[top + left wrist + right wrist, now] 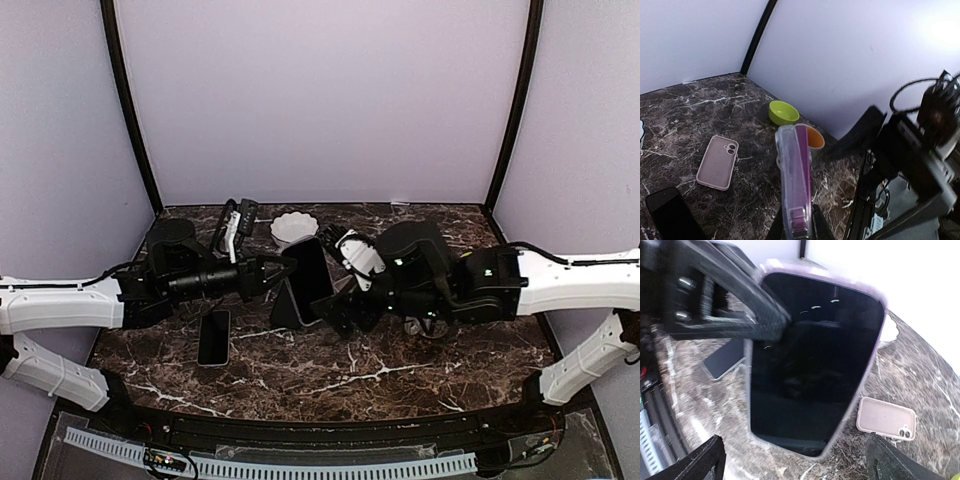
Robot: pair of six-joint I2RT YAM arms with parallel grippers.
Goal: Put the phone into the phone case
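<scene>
A purple phone with a black screen [810, 370] sits inside a clear case and is held upright above the table. Edge-on in the left wrist view, the clear case [789, 175] lies against the phone's purple side [805, 170]. My left gripper [797, 220] is shut on its edge; in the top view the left gripper [272, 272] is left of the phone [310, 278]. My right gripper [800, 465] is open, its fingers [700, 460] spread wide close to the phone, not touching it. In the top view the right gripper [345, 305] is right of the phone.
A pink phone case [717, 161] lies flat on the marble, also in the right wrist view [886, 418]. A second dark phone [213, 337] lies front left. A white bowl [294, 228] stands at the back. A green bowl [781, 112] and an orange cup [815, 137] stand near the wall.
</scene>
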